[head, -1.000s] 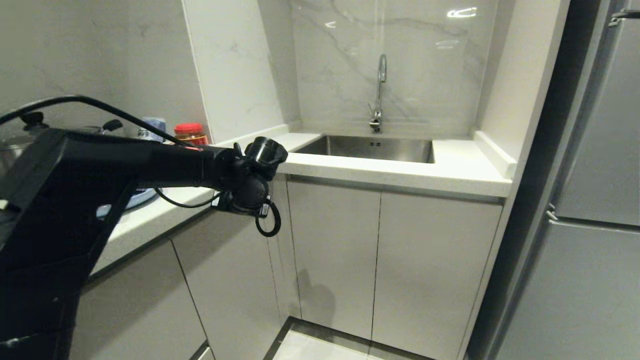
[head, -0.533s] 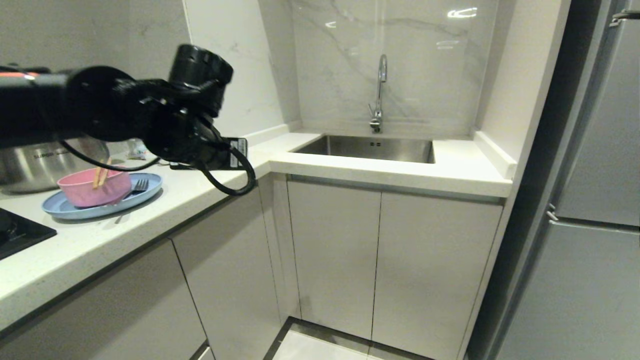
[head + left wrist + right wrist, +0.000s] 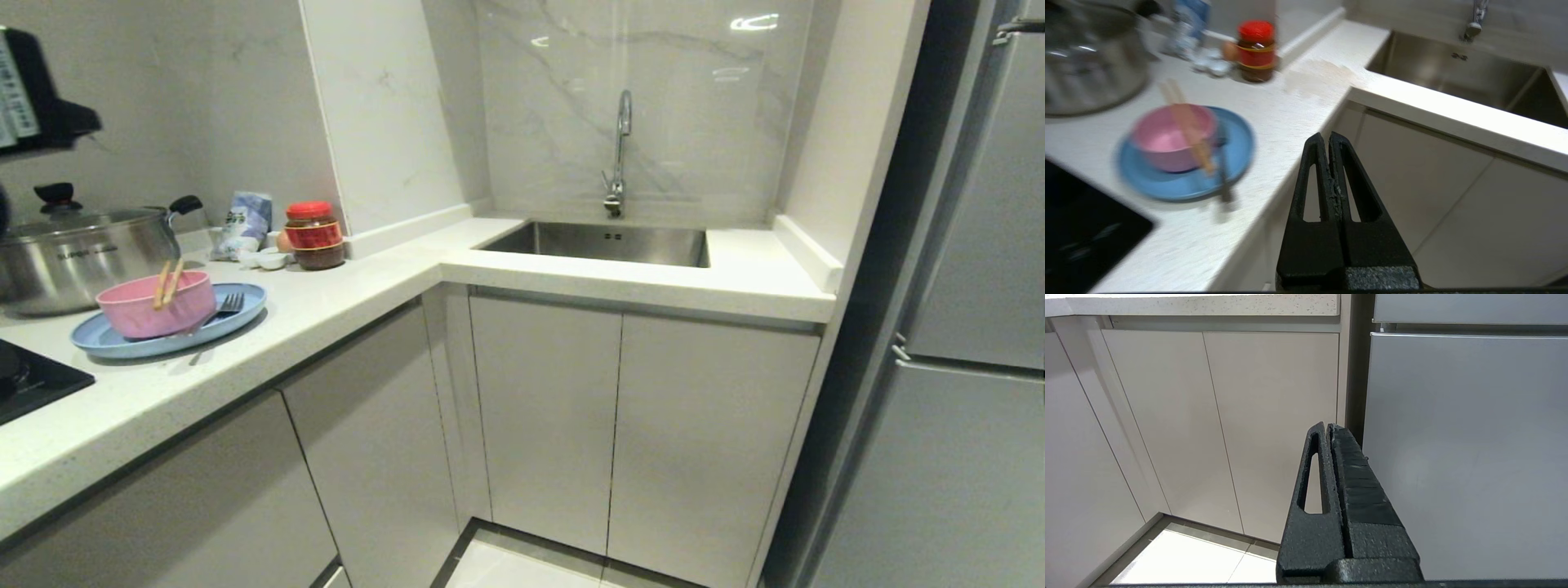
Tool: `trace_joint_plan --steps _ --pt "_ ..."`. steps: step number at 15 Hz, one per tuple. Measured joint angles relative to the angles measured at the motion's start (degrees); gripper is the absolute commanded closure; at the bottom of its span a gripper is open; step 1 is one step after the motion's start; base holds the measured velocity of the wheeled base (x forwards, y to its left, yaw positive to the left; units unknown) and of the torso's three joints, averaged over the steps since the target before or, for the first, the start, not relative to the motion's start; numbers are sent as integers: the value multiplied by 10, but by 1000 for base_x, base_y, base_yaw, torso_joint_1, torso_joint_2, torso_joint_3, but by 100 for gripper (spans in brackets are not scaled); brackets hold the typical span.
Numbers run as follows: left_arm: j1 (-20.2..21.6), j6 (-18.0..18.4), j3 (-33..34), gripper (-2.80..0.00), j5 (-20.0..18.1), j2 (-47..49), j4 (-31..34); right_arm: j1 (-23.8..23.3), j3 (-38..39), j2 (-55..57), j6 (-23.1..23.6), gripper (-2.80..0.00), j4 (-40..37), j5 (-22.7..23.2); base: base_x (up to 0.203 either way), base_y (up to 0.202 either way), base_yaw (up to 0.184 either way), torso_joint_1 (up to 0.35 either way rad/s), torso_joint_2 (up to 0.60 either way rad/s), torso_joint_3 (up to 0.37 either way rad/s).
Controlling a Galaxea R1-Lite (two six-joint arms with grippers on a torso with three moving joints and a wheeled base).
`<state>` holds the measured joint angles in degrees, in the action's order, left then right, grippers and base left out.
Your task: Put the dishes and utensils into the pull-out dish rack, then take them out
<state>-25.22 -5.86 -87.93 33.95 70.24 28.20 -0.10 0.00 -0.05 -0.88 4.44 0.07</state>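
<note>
Left gripper [image 3: 1329, 136] clearly visible only in wrist view: fingers pressed together, empty, above counter [image 3: 343, 294] edge. Bowl [image 3: 155, 304] with chopsticks [image 3: 169, 282] on plate [image 3: 167, 335], fork [image 3: 222, 307] beside. Right gripper [image 3: 1327, 428] closed, low by cabinets [image 3: 1249, 416].

pink bowl [image 3: 155, 304], light-blue plate [image 3: 237, 314], red-lidded jar [image 3: 314, 235], grey-veined white wall [image 3: 555, 122]

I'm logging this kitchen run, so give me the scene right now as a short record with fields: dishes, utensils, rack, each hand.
plate: light-blue plate on the countertop
bowl: pink bowl sitting on the plate
chopsticks: chopsticks leaning in the bowl
fork: fork resting on the plate beside the bowl
rack: not visible; cabinet fronts closed
left hand: left hand shut, empty, above the counter edge
right hand: right hand shut, empty, low by the cabinets
</note>
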Motion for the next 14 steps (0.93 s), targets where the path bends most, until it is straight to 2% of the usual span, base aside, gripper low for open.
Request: trace_joint_plan --steps 3,6,9,14 --pt "0 53 75 0 78 -102 0 0 0 0 0 0 0 0 0 0 0 0 0 0" --pt "21 68 158 0 154 -184 -1 0 0 0 0 0 0 0 0 0 0 0 0 0" --pt "104 71 224 0 166 -248 -2 0 0 0 0 0 0 0 0 0 0 0 0 0" --pt "217 75 338 0 148 -364 -4 0 0 0 0 0 0 0 0 0 0 0 0 0"
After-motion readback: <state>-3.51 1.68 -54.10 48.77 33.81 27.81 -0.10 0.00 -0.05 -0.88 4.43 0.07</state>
